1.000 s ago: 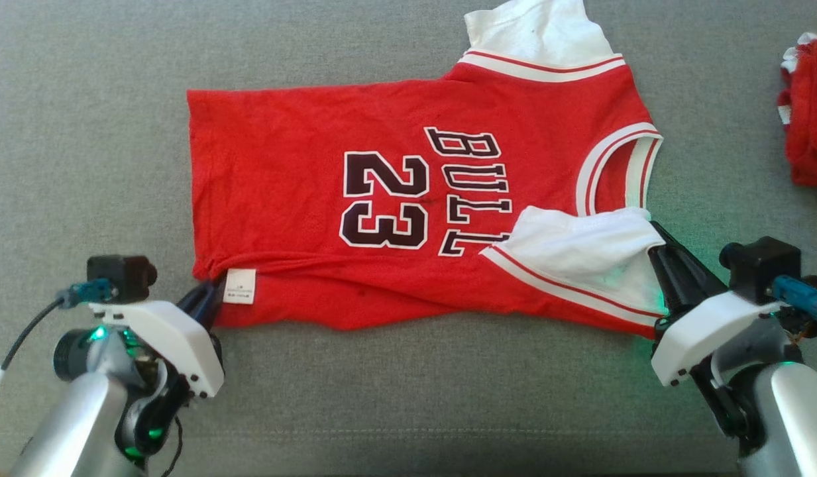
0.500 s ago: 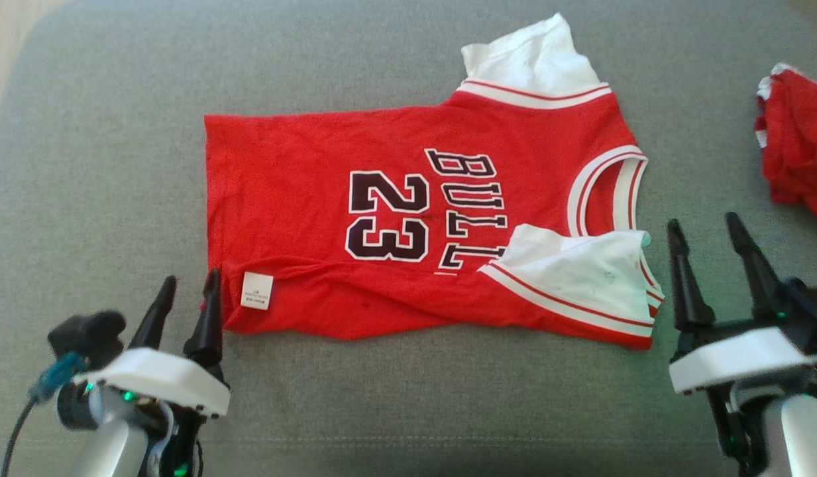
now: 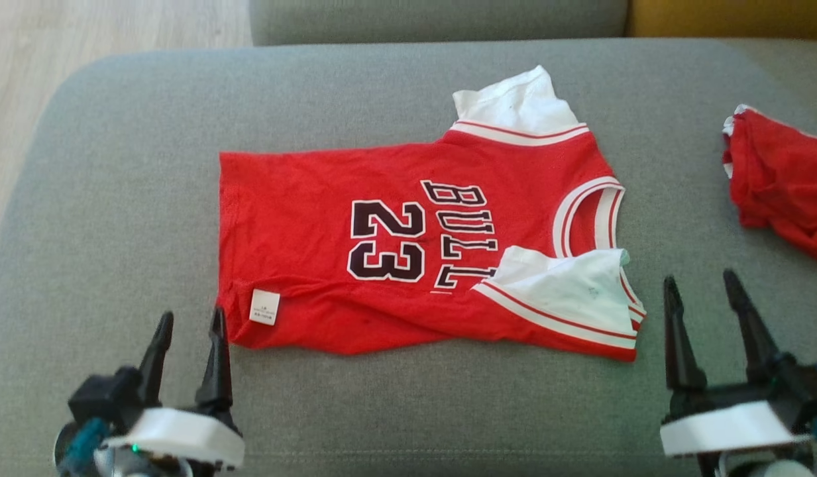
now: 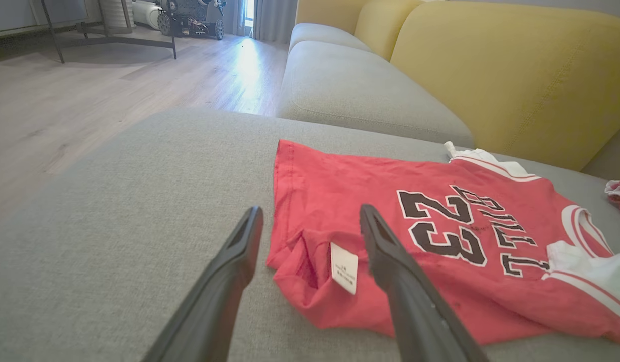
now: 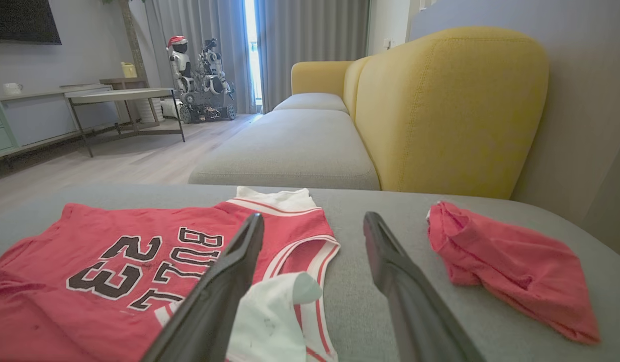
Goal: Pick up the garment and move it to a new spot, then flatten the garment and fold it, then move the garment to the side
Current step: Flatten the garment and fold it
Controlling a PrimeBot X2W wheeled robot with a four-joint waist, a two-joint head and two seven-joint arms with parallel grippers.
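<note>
I see the jersey [image 3: 295, 218] in bright red, with its "23" and "BULL" lettering [image 3: 388, 222] black, outlined in white. Its sleeves [image 3: 514, 103] are white, bordered by white bands with a thin red stripe, and the neck trim matches. A small white label [image 3: 264, 307] shows on the red. The cushion [image 3: 116, 199] is plain grey, the sofa back [image 5: 450, 110] mustard yellow, the floor [image 3: 116, 26] pale wood. A second cloth [image 3: 779, 172] is red. The left gripper [image 3: 191, 315] and right gripper [image 3: 699, 278] have black fingers on white housings.
</note>
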